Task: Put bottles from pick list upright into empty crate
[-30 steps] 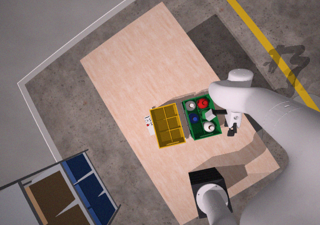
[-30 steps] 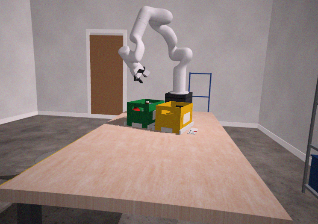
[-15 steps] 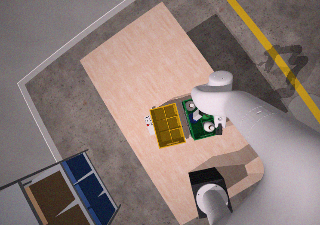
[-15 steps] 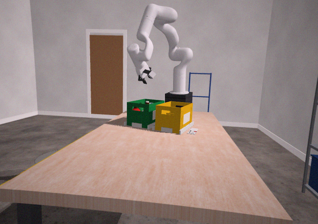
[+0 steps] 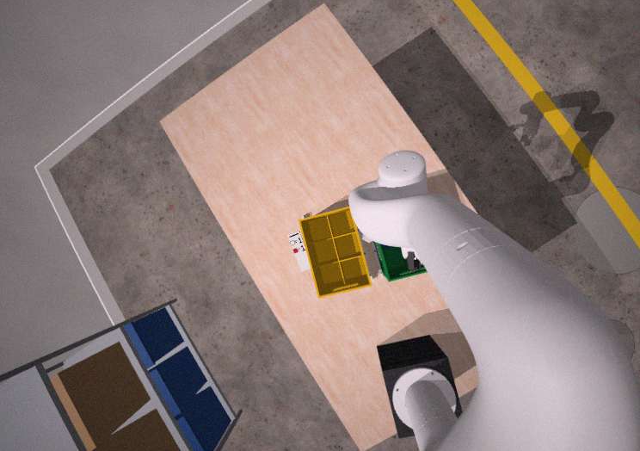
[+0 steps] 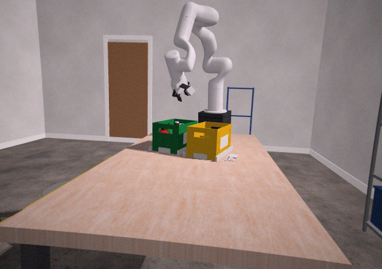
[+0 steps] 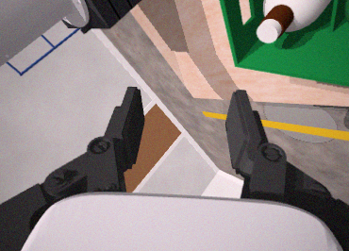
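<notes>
Above the wooden table [image 6: 172,198], tool [image 7: 184,125] with fingers apart, empty, seemingly over the green crate [image 6: 168,136].

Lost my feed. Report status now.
Gripper open, empty, high above green crate. Yellow crate holds no bottles. White-labelled bottle visible below. Path unobstructed.

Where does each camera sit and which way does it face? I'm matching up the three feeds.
Top: overhead, looking down on the table, yellow crate and pick list; the arm covers most of the green crate.
Exterior: at the table's far end, facing the arm's base; the whole arm and open gripper show above both crates.
Wrist: behind the fingers, looking down past the table edge; a white-labelled bottle shows.
Shared: all three show the green crate.
</notes>
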`<action>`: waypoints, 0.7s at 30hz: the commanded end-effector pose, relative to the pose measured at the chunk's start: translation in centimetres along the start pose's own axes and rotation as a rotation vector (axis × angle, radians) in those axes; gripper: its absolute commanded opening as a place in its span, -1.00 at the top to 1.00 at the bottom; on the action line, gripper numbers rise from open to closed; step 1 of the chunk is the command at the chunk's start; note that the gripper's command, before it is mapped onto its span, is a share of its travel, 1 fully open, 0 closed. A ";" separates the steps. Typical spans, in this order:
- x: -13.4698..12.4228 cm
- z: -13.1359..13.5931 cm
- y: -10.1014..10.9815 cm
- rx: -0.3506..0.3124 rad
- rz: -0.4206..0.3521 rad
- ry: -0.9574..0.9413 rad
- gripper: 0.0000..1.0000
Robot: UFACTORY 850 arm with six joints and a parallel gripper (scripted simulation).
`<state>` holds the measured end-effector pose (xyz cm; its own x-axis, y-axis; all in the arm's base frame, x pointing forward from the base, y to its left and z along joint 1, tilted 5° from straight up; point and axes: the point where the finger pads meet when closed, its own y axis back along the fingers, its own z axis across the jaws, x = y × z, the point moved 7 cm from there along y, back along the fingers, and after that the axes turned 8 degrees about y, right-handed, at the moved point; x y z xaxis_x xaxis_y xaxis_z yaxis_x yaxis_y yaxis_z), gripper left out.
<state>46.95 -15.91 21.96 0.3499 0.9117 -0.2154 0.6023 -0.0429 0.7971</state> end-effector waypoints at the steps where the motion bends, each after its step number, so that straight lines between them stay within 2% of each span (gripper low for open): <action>1: 2.2 -0.4 0.5 -0.043 -0.021 -0.031 -0.29; 4: 2.7 -0.5 0.6 -0.043 -0.021 -0.031 -0.29; 6: 3.8 -1.0 0.7 -0.093 -0.039 -0.065 -0.29; 11: 6.0 -1.3 1.1 -0.093 -0.039 -0.065 -0.29; 13: 7.0 -1.8 1.1 -0.143 -0.051 -0.098 -0.29; 16: 8.5 -2.1 1.3 -0.143 -0.051 -0.098 -0.29; 21: 9.4 -2.5 1.4 -0.172 -0.055 -0.115 -0.29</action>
<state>49.14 -7.12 22.26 0.3960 0.8652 -0.3077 0.5116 0.0704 0.8563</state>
